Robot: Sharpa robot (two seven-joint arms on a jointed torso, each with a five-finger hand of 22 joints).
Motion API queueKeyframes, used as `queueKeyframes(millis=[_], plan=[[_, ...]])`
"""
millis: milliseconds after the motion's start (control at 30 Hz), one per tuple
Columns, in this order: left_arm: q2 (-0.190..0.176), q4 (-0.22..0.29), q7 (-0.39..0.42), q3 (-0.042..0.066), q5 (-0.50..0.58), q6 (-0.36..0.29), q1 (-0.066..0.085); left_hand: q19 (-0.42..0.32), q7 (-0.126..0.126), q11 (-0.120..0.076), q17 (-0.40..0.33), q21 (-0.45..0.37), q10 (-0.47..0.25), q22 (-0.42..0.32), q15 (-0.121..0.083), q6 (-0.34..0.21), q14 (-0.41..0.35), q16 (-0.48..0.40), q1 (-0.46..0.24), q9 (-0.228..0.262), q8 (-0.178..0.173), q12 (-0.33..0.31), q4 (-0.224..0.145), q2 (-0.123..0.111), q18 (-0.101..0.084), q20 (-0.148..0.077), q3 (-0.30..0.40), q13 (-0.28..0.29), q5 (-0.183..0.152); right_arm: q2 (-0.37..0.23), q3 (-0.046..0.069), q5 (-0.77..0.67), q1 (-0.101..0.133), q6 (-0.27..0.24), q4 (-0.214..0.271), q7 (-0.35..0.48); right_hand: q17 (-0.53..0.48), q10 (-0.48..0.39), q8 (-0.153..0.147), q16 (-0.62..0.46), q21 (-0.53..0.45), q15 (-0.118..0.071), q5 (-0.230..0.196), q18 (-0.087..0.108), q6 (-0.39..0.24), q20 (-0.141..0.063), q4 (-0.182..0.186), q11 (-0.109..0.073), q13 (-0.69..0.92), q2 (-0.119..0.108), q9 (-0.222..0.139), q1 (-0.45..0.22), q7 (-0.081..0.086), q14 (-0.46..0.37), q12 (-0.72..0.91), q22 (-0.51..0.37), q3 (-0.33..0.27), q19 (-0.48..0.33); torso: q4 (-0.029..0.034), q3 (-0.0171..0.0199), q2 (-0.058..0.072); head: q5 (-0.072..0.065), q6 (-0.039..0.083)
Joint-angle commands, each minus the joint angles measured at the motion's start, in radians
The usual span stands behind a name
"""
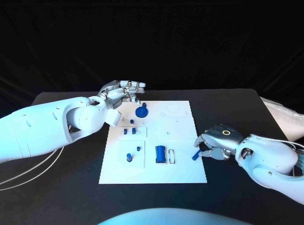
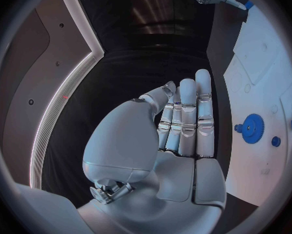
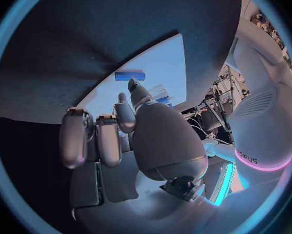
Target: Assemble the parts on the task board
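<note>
The white task board point(image 1: 182, 140) lies in the middle of the black table. On it are a blue gear point(image 1: 142, 112), a blue block point(image 1: 160, 153) and small blue pegs point(image 1: 129, 131). My left hand point(image 1: 125, 90) hovers at the board's far left corner, fingers straight and together, holding nothing; the left wrist view shows the left hand point(image 2: 182, 125) beside the gear point(image 2: 253, 128). My right hand point(image 1: 216, 140) sits at the board's right edge with fingers curled. One fingertip point(image 3: 134, 87) meets a small blue rod point(image 3: 130, 76), the rod point(image 1: 196, 153) lying on the board's rim. A pinch is not discernible.
A white bag point(image 1: 287, 117) lies at the table's right edge. White cables point(image 1: 17, 178) hang off the table under my left arm. Bare black tabletop point(image 1: 70, 187) surrounds the board.
</note>
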Motion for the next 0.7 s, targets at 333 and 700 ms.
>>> queueKeyframes(millis=[333,700], plan=[[-0.001,-0.001,0.007,0.001,-0.004,0.019,-0.002,-0.004,0.0,-0.001,-0.002,0.003,-0.005,0.001,0.0,-0.009,-0.004,0.007,0.004,-0.002,0.004,0.006,-0.006,0.001,0.012,0.0,0.001,-0.001,0.005,0.009,-0.001,-0.054,-0.003,0.048,-0.011,0.016,0.087,0.02,-0.013,0.006,0.006,-0.009,-0.002,-0.01,0.038,-0.007,-0.005,-0.022,0.064,-0.002,-0.003,-0.002,0.004,0.069,0.048,0.005,0.022,0.003,-0.0014,-0.0011,0.0,0.007,-0.009],[-0.001,-0.002,0.007,0.001,-0.004,0.02,-0.002,-0.004,0.0,-0.001,-0.002,0.003,-0.005,0.001,0.0,-0.009,-0.004,0.007,0.004,-0.002,0.004,0.006,-0.006,0.001,0.012,0.0,0.001,-0.001,0.005,0.024,-0.002,-0.054,-0.008,0.07,-0.021,0.017,0.088,0.02,-0.017,0.006,0.007,-0.008,-0.003,-0.01,0.05,-0.007,-0.007,-0.02,0.065,-0.004,-0.005,-0.005,0.007,0.069,0.05,0.008,0.03,0.004,-0.0001,-0.001,0.0,0.009,-0.012]])
